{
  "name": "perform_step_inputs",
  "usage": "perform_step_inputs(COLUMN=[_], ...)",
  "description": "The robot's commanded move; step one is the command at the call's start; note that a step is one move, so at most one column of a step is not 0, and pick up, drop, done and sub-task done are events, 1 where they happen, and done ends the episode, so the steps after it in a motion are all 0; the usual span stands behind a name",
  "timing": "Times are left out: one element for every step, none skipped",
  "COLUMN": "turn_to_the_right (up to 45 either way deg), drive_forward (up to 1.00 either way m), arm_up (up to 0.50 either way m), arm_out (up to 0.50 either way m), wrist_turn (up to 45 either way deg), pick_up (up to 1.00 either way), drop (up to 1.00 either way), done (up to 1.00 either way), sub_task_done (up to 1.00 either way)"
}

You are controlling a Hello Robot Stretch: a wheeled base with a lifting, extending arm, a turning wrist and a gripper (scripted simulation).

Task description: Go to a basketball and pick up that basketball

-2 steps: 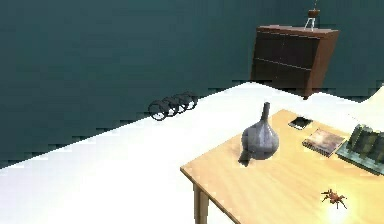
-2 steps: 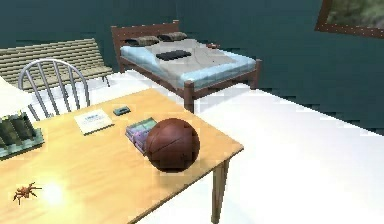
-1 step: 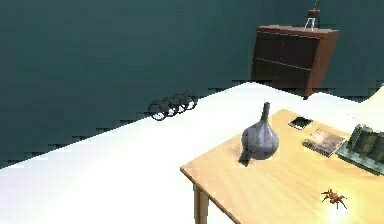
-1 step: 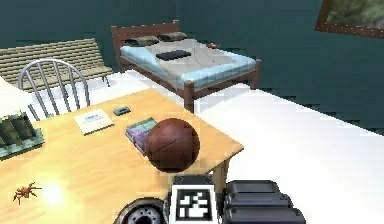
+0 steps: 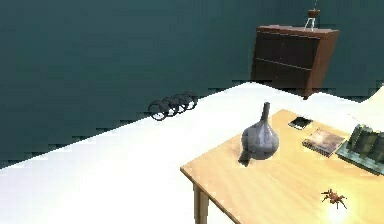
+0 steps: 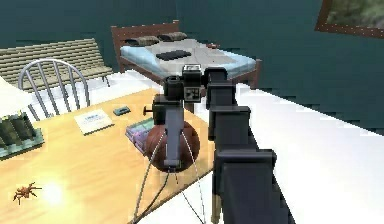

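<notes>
Arm side view: a round brown-orange basketball (image 6: 154, 146) is sitting on the wooden table (image 6: 80, 175) near its edge. Being round, it is showing no long axis or heading. The gripper (image 6: 173, 160) is hanging at it, and I cannot tell whether the fingers are grasping anything.

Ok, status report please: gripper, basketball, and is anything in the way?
Gripper at the basketball on the wooden table. Cannot tell whether it holds anything. Flat box close beside the basketball.
</notes>
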Motion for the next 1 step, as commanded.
perform_step_inputs(turn_to_the_right=[0.0], drive_forward=[0.0], arm_up=[0.0], arm_out=[0.0], wrist_turn=[45.0], pick_up=[0.0], drop=[0.0], done=[0.0], sub_task_done=[0.0])
